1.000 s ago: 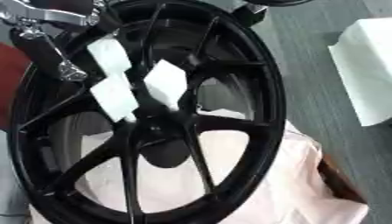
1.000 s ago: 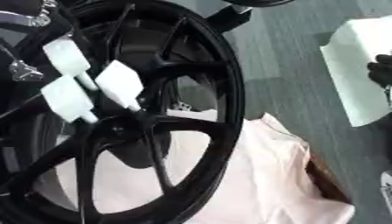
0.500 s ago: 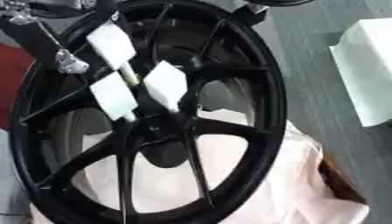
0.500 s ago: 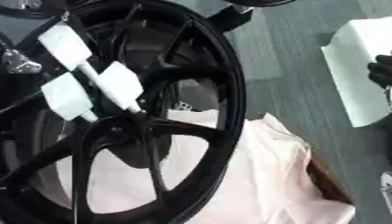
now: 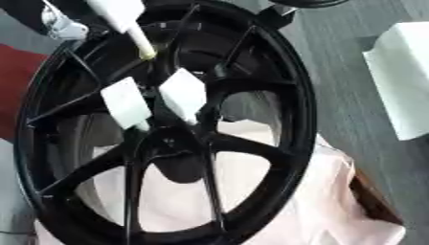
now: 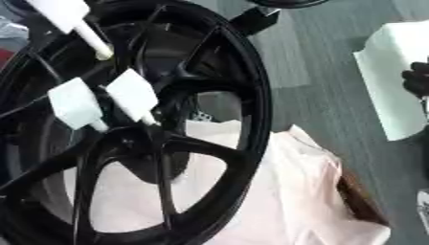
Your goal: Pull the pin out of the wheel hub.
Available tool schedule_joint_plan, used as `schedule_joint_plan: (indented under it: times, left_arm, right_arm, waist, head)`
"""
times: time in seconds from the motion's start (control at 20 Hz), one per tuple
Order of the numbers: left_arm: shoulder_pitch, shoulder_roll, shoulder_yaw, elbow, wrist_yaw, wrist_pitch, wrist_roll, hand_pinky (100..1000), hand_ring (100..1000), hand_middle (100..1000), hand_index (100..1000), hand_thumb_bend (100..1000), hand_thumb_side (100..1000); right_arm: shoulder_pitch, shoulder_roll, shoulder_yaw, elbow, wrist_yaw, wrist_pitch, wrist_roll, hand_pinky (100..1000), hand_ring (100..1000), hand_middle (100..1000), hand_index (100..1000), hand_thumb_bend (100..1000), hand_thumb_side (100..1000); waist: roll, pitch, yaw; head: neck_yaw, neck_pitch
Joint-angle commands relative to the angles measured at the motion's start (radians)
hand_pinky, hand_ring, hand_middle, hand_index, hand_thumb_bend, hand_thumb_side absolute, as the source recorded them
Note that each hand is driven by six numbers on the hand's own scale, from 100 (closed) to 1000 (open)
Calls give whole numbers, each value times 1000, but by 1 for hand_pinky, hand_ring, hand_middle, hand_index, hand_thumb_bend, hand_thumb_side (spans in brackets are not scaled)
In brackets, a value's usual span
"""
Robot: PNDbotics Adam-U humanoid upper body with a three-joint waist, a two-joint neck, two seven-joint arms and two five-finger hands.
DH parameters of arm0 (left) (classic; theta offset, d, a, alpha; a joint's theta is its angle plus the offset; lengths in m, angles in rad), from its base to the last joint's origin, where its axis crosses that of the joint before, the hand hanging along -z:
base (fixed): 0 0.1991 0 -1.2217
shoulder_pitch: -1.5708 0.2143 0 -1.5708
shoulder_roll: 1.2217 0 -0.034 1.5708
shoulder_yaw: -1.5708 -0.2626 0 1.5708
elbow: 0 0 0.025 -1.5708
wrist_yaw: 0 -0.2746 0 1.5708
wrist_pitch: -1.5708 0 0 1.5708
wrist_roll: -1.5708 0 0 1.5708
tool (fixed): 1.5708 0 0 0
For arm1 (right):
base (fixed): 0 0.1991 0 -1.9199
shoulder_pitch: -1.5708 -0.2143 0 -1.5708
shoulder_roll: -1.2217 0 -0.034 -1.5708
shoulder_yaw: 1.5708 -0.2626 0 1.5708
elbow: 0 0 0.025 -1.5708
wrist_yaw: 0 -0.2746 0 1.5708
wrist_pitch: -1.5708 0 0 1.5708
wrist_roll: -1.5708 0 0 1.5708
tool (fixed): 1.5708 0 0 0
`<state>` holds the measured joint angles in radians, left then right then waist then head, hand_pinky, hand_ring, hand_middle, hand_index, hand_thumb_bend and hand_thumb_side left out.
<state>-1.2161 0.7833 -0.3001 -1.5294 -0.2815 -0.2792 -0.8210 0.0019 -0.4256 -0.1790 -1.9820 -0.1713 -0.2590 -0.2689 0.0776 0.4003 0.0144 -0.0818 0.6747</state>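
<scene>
A black spoked wheel point(image 5: 285, 95) lies tilted on a pink cloth, its hub point(image 5: 167, 139) left of centre. Two white block-headed pins point(image 5: 126, 103) point(image 5: 184, 93) stand in the hub side by side. A third white pin point(image 5: 121, 14) hangs clear above the spokes at the top left, its thin shaft pointing down-right. My left hand point(image 5: 60, 25) shows only in part at that top-left corner, shut on this pin's head. My right hand point(image 6: 416, 79) is a dark shape at the right edge, over the white box, far from the wheel.
A pink cloth point(image 5: 335, 191) covers a brown box point(image 5: 377, 203) under the wheel. A white box point(image 5: 402, 81) sits on the grey floor to the right. A red patch point(image 5: 16, 76) lies at the left edge. A black stand piece point(image 5: 276, 14) touches the rim's top.
The third pin has moved up and left, away from the other two and out of the hub, carried by my left hand. The right hand has stayed put.
</scene>
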Motion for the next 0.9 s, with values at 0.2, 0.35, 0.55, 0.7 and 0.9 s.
schedule_joint_plan:
  times: [0.2, 0.35, 0.55, 0.7, 0.9]
  left_arm:
    - [37, 105, 218, 155, -16, 33, 137, 752, 611, 339, 437, 100, 256]
    - [84, 140, 306, 244, -20, 54, 223, 748, 607, 331, 441, 100, 339]
    - [154, 176, 374, 328, -52, 70, 340, 746, 606, 333, 447, 100, 359]
    - [220, 196, 397, 358, -69, 81, 412, 745, 607, 344, 457, 100, 367]
    - [300, 204, 418, 389, -76, 94, 485, 754, 617, 368, 485, 100, 348]
  right_arm:
    - [15, -21, -21, -18, 0, -10, -11, 839, 787, 735, 833, 100, 630]
    - [21, -23, -27, -18, 0, -13, -18, 839, 786, 735, 833, 100, 628]
    - [26, -28, -34, -18, -4, -19, -22, 839, 786, 735, 832, 100, 626]
    - [26, -27, -38, -18, -6, -21, -26, 839, 786, 735, 832, 100, 626]
    - [22, -23, -42, -18, -8, -23, -28, 839, 786, 735, 832, 100, 626]
  waist:
    - [-8, -41, 26]
    - [-10, -50, 43]
    - [-15, -59, 63]
    - [-20, -59, 72]
    - [-24, -56, 70]
  head:
    - [-17, 9]
    - [-26, 13]
    - [-30, 13]
    - [-31, 9]
    - [-32, 2]
